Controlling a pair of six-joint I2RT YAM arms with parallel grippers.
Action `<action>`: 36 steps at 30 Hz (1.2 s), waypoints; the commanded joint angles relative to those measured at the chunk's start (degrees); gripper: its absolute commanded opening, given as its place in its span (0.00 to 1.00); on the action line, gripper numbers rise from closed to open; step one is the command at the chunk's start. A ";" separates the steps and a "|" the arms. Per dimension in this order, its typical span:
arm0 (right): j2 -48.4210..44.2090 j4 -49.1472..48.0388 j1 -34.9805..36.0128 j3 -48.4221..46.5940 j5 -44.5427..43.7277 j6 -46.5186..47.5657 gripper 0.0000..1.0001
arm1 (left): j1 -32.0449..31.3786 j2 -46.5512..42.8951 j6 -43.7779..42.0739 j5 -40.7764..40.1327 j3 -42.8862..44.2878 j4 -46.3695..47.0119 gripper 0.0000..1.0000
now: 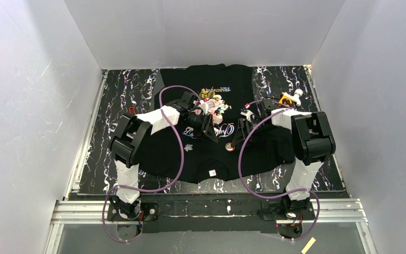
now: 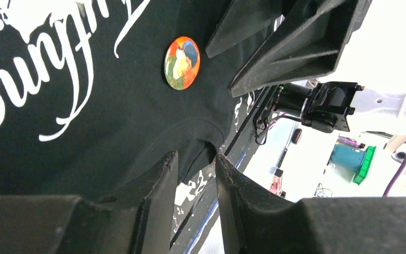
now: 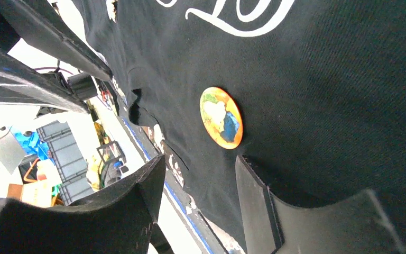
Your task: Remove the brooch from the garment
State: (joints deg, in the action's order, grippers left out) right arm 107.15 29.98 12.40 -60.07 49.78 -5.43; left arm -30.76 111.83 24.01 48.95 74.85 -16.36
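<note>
The garment point(image 1: 206, 159), a black T-shirt with white cursive lettering, lies flat on the mat. The brooch point(image 1: 230, 148) is a round orange badge pinned near the lettering, also seen in the left wrist view point(image 2: 182, 62) and the right wrist view point(image 3: 221, 117). My left gripper point(image 2: 196, 156) is partly open, with nothing between its tips, a short way from the brooch. My right gripper point(image 3: 200, 161) is open. One finger point(image 3: 254, 201) rests on the garment point(image 3: 322, 106) just below the brooch, and the other hangs past the hem.
A black marbled mat point(image 1: 116, 106) lies under the shirt. A small yellow and white object point(image 1: 289, 98) sits at the back right corner. White walls close in three sides, and a metal rail point(image 1: 217, 209) runs along the near edge by the arm bases.
</note>
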 commanded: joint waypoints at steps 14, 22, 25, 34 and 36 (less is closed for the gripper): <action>2.69 -5.49 0.34 0.43 3.13 -3.29 0.58 | -3.11 10.75 3.09 2.73 6.79 6.14 0.16; 3.13 -6.46 0.56 -0.25 5.68 -4.60 0.53 | -4.72 14.55 4.45 2.95 9.59 7.04 0.16; 3.72 -6.84 0.76 -0.54 6.49 -5.03 0.46 | -4.93 15.41 4.55 2.75 9.97 6.99 0.16; 4.63 -7.31 0.95 -1.34 7.41 -7.37 0.26 | -4.67 12.00 3.38 0.21 8.85 7.49 0.39; 4.69 -7.84 0.94 -1.07 8.02 -8.26 0.25 | -4.34 9.34 4.23 -1.36 6.17 10.52 0.53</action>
State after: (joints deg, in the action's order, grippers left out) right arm 110.74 22.74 12.88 -60.23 55.75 -11.09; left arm -35.42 126.82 28.75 51.09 83.53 -8.51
